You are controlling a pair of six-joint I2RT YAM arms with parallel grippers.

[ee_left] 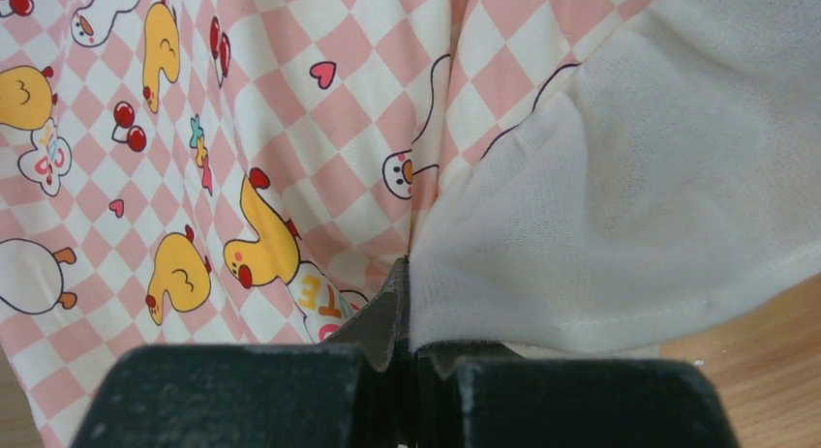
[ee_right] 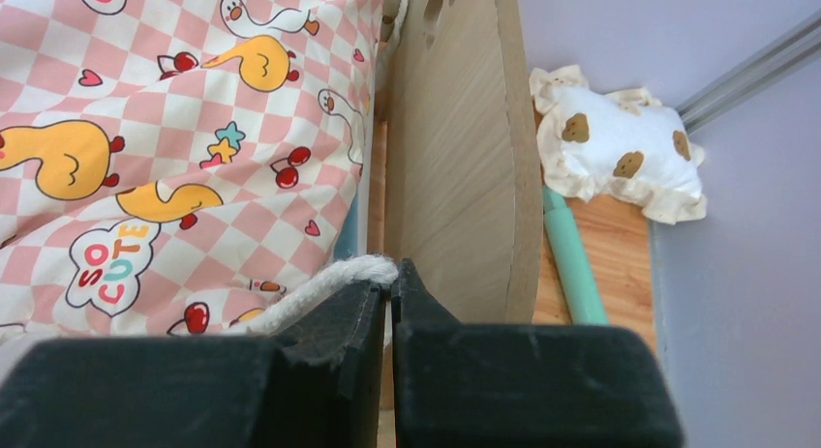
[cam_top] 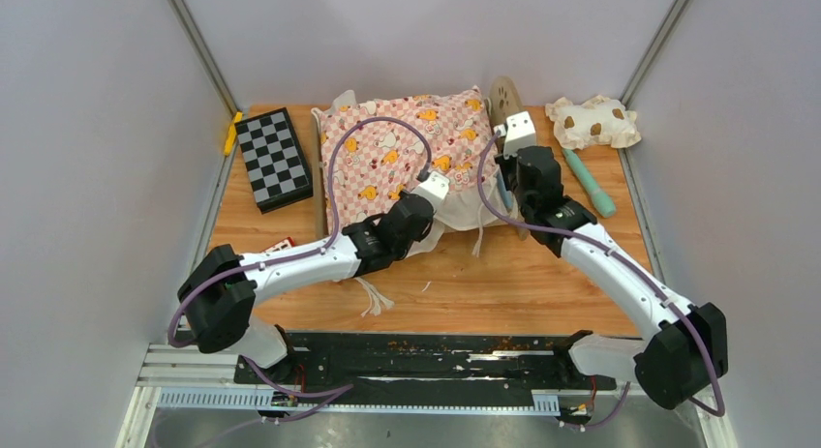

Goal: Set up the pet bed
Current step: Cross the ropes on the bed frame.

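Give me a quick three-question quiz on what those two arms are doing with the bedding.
1. True or false: the left gripper pinches the white ruffle of the pink cushion.
2. The right gripper, beside the wooden headboard, is shut on: A) a white cord, B) a green stick, C) a spotted pillow.
3. Fill in: seen from above, the checkered board lies to the ____ of the pink cushion.
Key: 1 true; 2 A; 3 left.
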